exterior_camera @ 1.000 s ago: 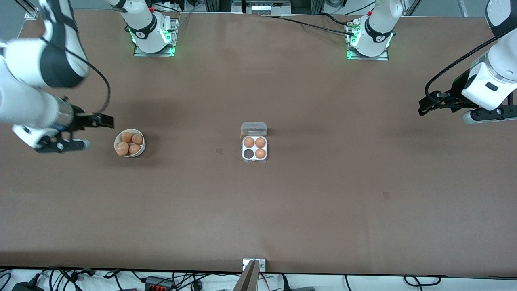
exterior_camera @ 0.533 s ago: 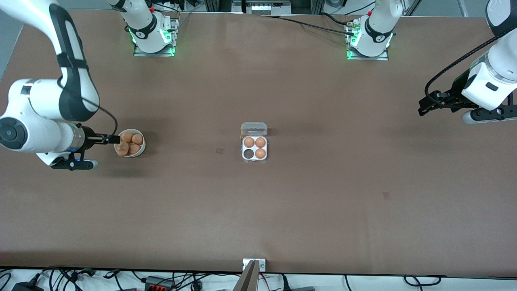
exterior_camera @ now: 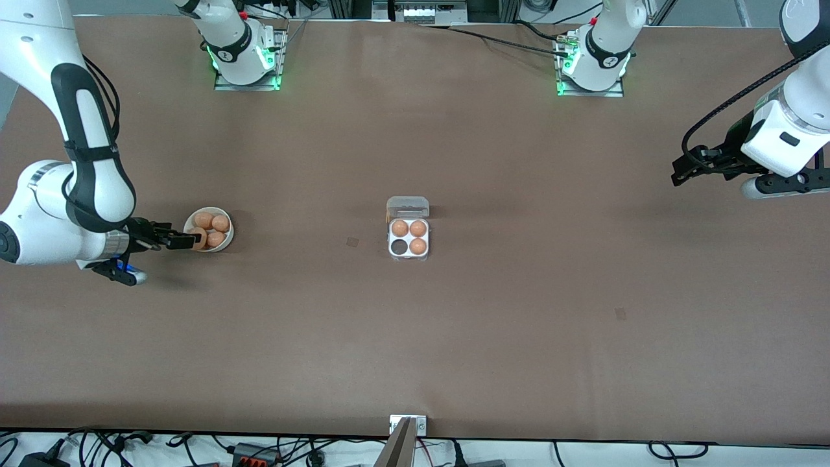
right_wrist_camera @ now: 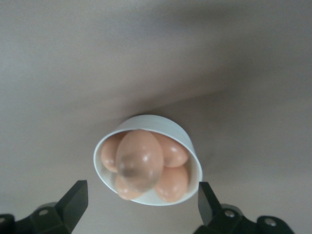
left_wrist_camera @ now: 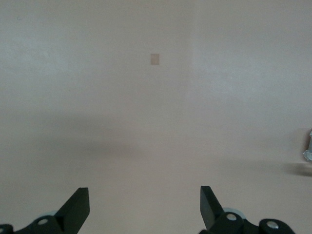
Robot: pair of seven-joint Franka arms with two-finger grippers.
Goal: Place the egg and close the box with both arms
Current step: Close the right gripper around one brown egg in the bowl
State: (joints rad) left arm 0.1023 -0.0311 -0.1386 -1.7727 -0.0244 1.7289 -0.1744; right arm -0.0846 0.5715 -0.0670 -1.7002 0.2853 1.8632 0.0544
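A white bowl (exterior_camera: 225, 237) (right_wrist_camera: 173, 127) toward the right arm's end of the table holds several orange-brown eggs (exterior_camera: 220, 224) (right_wrist_camera: 140, 158). My right gripper (exterior_camera: 185, 241) (right_wrist_camera: 141, 204) hangs open at the bowl's rim, with nothing between its fingers. The box (exterior_camera: 408, 254) sits mid-table with its clear lid (exterior_camera: 408, 207) folded back. Three of its cells hold eggs (exterior_camera: 400, 228) and one cell (exterior_camera: 399, 247) is bare. My left gripper (exterior_camera: 686, 170) (left_wrist_camera: 145, 204) waits open above bare table toward the left arm's end.
Two small dark patches mark the brown table (exterior_camera: 352, 242) (exterior_camera: 620, 314). A camera mount (exterior_camera: 407, 425) stands at the front edge, with cables along it. The arm bases (exterior_camera: 246, 58) (exterior_camera: 593, 61) glow green at the table's back edge.
The right arm has swung down and its gripper has come from beside the bowl to the bowl's rim. The left arm has not moved.
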